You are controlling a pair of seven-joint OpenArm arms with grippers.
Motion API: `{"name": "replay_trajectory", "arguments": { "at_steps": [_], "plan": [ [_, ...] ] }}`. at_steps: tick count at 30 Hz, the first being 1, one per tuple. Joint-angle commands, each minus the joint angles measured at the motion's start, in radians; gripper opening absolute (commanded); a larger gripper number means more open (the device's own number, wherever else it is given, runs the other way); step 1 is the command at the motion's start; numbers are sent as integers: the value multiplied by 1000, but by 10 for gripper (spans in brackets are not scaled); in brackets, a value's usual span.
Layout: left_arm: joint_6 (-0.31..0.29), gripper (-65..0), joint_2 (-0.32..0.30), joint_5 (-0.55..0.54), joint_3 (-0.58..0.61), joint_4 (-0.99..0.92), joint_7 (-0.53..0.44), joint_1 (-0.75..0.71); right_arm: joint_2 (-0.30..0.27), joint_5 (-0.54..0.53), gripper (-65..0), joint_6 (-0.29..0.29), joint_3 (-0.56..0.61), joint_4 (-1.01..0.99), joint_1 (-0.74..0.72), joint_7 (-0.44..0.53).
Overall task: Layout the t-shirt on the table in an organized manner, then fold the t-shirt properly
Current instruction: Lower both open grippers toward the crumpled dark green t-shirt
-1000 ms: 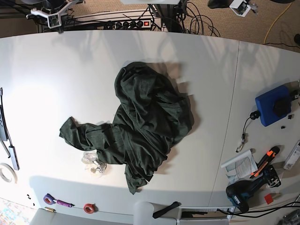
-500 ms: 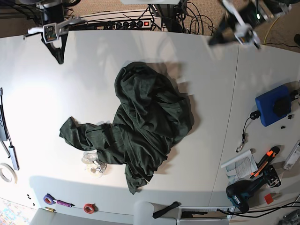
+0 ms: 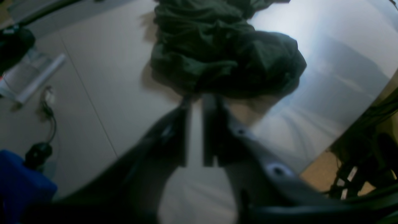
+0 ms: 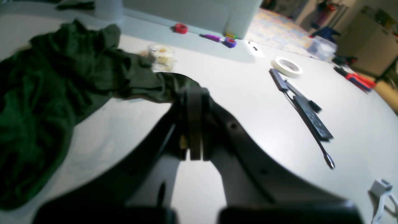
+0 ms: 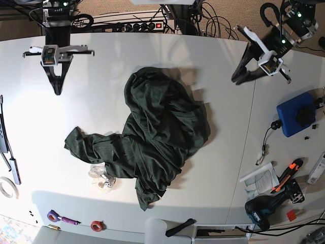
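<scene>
Black fingers of the left gripper (image 5: 242,79) stand a little apart with nothing between them, hanging above bare table (image 5: 223,152) beside the seam. Across the top, the right gripper (image 5: 57,90) has its jaws pressed together, empty, over open white surface. Between them the t-shirt (image 5: 157,132) lies crumpled in a dark green heap near the middle, one sleeve trailing toward the near-left edge. Wide bare room surrounds it on the far side; a blue box (image 5: 295,114) and a drill (image 5: 266,206) crowd the edge beyond the left gripper.
</scene>
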State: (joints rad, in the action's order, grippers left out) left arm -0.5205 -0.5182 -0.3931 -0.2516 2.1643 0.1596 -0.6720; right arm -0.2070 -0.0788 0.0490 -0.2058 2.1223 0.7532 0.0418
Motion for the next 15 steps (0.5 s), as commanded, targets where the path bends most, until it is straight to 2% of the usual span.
{"name": "replay_trajectory", "arguments": {
  "at_steps": [1,3,5,7,8,10,13,14,15],
  "plan": [
    [2,-507,-8,-11,-6,15,-26,2,0,0,-650,-8,-5,16,-13,4],
    [2,-471,-8,-11,-6,11,-26,12,2,1,-650,-80,-5,16,-41,-64],
    [2,-464,-8,-11,-6,2,-26,31,2,27,-650,-200,-5,16,-62,-118],
    [2,-465,-9,-11,-1,-14,-26,57,3,72,-650,-318,-5,16,-72,-123],
    [2,-465,-9,-11,7,-26,-26,72,3,81,-650,-358,-5,16,-73,-117],
    [1,-465,-9,-11,37,-57,-26,105,3,84,-650,-390,-5,16,-75,-115],
    [1,-464,-9,-10,105,-131,-26,154,2,84,-650,-393,-5,16,-75,-116],
    [1,-464,-8,-10,129,-162,-26,171,2,87,-621,-393,-5,16,-74,-116],
    [1,-464,-8,-10,153,-193,-26,187,2,92,-560,-393,-5,16,-74,-117]
  ]
}}
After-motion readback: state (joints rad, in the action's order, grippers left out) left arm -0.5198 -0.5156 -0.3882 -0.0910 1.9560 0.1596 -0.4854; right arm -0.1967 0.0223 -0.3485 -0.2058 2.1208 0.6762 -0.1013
